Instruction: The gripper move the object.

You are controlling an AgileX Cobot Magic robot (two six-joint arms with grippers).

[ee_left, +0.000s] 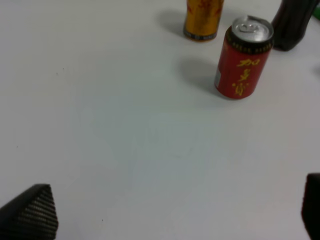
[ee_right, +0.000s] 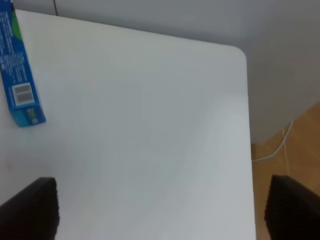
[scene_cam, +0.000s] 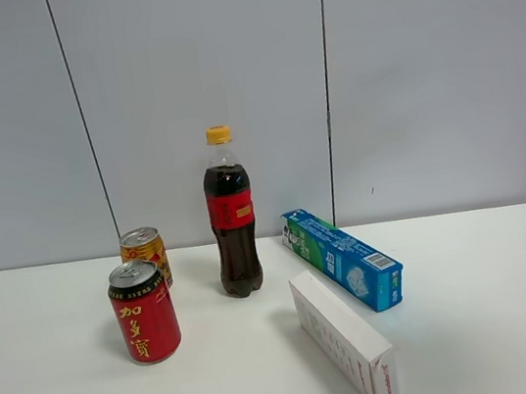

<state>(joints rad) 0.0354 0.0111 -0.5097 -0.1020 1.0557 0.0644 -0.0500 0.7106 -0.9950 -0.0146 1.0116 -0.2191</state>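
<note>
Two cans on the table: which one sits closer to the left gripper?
The red can with gold characters; the gold can stands farther back, beside the cola bottle.

exposure: bright, even light is seen in all three views; the white surface point(scene_cam: 499, 320) is nearly washed out.
shadows: soft, short shadows are cast leftward by the red can point(scene_cam: 145, 312) and by the white box point(scene_cam: 346, 340) in the high view.
glare: a highlight is caught on the can lid point(ee_left: 252, 27).
focus: both wrist views are soft; the left hand point(ee_left: 175, 212) and right hand point(ee_right: 160, 210) fingertips are blurred at the frame edges.
</note>
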